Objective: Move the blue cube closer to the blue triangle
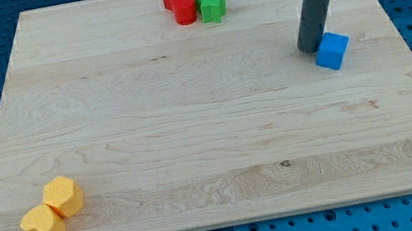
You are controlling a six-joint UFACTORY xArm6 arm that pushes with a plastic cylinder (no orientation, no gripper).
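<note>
**Tip beside the blue cube, upper right of the surface**

From my remote seat I took the blue cube as my landmark and read the surface from the view's left to its right. Farthest from the cube, far down to its left near the surface's lower left corner, sat two yellow blocks touching each other, one a little higher and to the right of the other; their exact shapes I could not settle. Up and to the left of the cube, close to the surface's top edge, two red blocks and two green blocks were pressed side by side, the red ones farther from the cube. Some looked irregular in outline, and I could not name their forms.

Then came my tip, the lower end of the dark rod, standing just beside the cube's left face, touching it or nearly so. The tool was a plain rod, with no parts to spread or close. The cube itself lay near the surface's right edge, in the upper right area. No blue triangle showed in the view.
</note>
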